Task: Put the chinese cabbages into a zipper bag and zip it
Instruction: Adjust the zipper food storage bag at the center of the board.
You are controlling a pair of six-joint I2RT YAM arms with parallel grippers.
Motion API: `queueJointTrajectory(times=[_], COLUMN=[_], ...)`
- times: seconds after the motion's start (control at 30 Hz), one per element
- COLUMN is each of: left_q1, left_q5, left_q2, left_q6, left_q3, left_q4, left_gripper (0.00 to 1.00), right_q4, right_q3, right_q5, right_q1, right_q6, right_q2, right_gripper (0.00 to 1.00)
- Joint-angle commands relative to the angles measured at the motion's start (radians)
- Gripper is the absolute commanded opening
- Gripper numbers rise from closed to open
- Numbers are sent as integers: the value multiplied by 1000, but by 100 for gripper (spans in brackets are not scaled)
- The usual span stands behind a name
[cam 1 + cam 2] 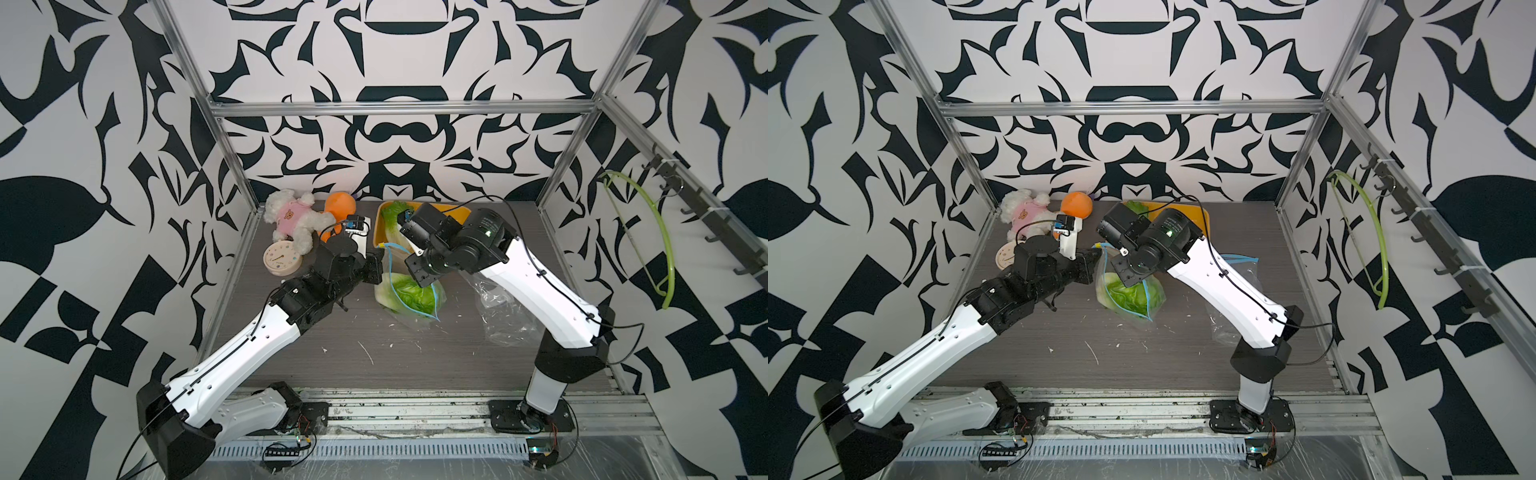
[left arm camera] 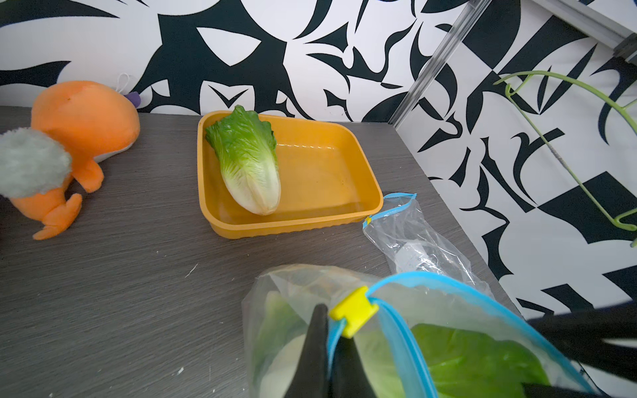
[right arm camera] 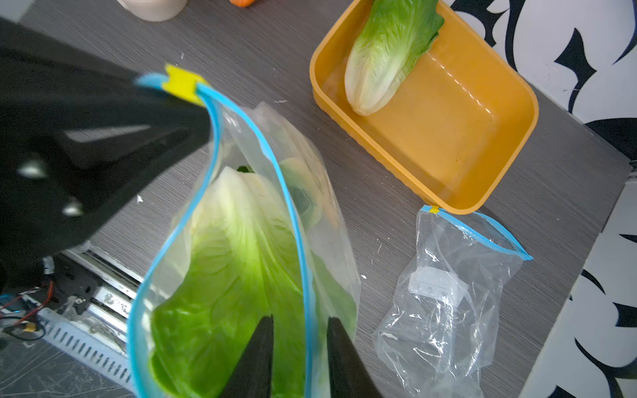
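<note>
A clear zipper bag [image 3: 331,220] with a blue rim stands mouth-up mid-table, in both top views [image 1: 436,297] [image 1: 1156,291]. Green and white chinese cabbage [image 3: 234,258] fills it; how many heads I cannot tell. My left gripper [image 2: 331,324] is shut on the blue rim just beside the yellow slider [image 2: 353,310]. My right gripper [image 3: 300,318] is open and straddles the opposite rim, one finger inside over the leaves and one outside. Another chinese cabbage [image 2: 246,162] [image 3: 386,51] lies in the orange tray [image 2: 293,229] behind the bag.
A second, empty zipper bag [image 3: 444,286] [image 1: 503,316] lies crumpled beside the tray, under my right arm. An orange plush toy [image 2: 79,120], a white plush [image 1: 291,220] and a small round clock [image 1: 280,259] sit at the back left. A green hanger [image 1: 656,232] hangs on the right wall.
</note>
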Motion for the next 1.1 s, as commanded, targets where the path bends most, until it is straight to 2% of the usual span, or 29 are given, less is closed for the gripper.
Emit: queueJointTrajectory(times=[0.0, 0.13, 0.2, 0.37, 0.5, 0.77, 0.83, 0.97, 1.07], left_q1=[6, 6, 6, 6, 6, 6, 6, 6, 6], left_q5=[-37, -40, -42, -54, -74, -90, -99, -126, -121], left_q2=[11, 30, 40, 55, 59, 53, 50, 36, 22], left_q6=[-37, -55, -58, -71, -81, -90, -89, -83, -84], left_q3=[48, 63, 67, 75, 79, 76, 81, 87, 80], left_q4=[-24, -26, -24, -21, -30, -24, -36, -60, -57], left_gripper=[0, 0, 0, 0, 0, 0, 0, 0, 0], right_q4=[38, -10, -11, -30, -16, 137, 146, 242, 296], right_q3=[-52, 71, 111, 176, 168, -83, -159, -370, -461], right_q5=[95, 45, -27, -39, -50, -74, -28, -61, -74], right_q1=[-6, -4, 3, 68, 100, 102, 97, 23, -33], right_q6=[38, 33, 38, 60, 78, 105, 121, 128, 115], right_q2=[-87, -52, -40, -10, 21, -40, -69, -152, -173], right_gripper=[31, 37, 38, 38, 35, 29, 26, 19, 16])
